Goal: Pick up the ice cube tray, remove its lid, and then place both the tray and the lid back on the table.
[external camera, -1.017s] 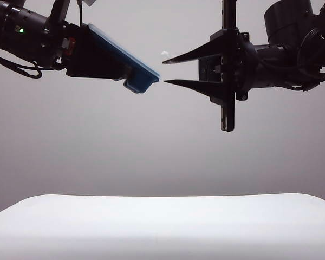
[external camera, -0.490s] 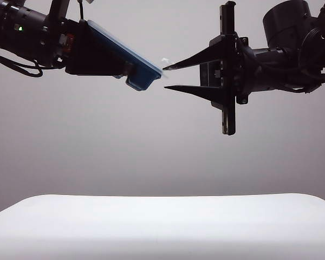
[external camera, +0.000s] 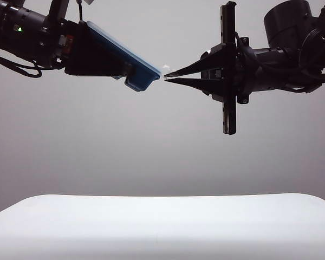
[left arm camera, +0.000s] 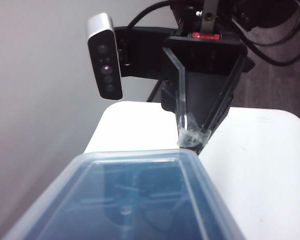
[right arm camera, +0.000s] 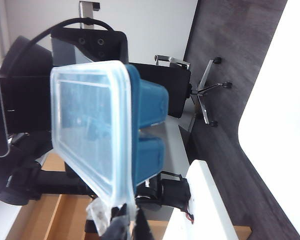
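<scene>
A plain grey wall fills the background of the exterior view, and the white table (external camera: 162,227) spans the lower part of the frame with nothing resting on it. Two arms are present, one entering from the upper left and one from the upper right, and each carries one gripper. The left gripper (external camera: 97,57) is in the upper left of the exterior view and holds one ice cube tray (external camera: 142,80) well above the table, tilted so that its free end slopes down toward the centre of the frame; the jaws stand wide apart around the tray body, though the contact points themselves are not clearly visible. One lid (external camera: 124,50) is still seated on the tray; in the right wrist view the lid (right arm camera: 90,125) appears as a frosted panel over the blue tray (right arm camera: 147,120), of which two compartment undersides are visible. The right gripper (external camera: 165,77) is at upper centre, just right of the tray's free end. Compared with one second earlier, when its two fingers were spread well apart and stood clear of the tray, the fingers are now brought together to a point at the lid's edge. In the left wrist view the right gripper (left arm camera: 192,137) is closed on nothing just beyond the lid (left arm camera: 135,195). The tray and left arm have not visibly changed position.
</scene>
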Controlling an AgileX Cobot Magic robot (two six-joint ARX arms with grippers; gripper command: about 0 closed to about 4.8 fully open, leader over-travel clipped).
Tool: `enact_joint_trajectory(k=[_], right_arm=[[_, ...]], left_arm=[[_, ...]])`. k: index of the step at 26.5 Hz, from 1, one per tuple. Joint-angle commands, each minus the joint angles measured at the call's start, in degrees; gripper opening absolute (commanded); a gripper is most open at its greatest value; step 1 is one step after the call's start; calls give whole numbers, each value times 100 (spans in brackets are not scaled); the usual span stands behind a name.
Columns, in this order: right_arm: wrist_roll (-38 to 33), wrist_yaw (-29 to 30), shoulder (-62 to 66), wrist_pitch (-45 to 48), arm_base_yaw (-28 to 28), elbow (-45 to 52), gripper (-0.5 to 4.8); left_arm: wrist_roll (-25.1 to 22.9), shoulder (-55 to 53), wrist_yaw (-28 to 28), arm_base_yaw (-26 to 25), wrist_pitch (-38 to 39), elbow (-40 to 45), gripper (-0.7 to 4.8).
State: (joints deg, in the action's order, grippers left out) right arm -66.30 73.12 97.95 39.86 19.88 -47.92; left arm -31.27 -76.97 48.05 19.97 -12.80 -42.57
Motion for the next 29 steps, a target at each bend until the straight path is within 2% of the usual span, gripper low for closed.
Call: enact_joint_trajectory(k=[1, 10, 25, 27, 29], right_arm=[[-503, 11, -28, 804, -70, -26, -6], [-656, 57, -28, 907, -125, -258, -6], [-356, 249, -26, 586, -212, -365, -6], [-48, 328, -26, 584, -345, -365, -6], [195, 232, -26, 573, -525, -365, -6]], left_arm=[[-11, -9, 72, 11, 240, -9, 152], [-22, -11, 81, 11, 424, -9, 152], [4, -4, 79, 2, 308, -11, 152], [-9, -2, -201, 2, 284, -11, 152], [-9, -2, -745, 2, 205, -13, 152]])
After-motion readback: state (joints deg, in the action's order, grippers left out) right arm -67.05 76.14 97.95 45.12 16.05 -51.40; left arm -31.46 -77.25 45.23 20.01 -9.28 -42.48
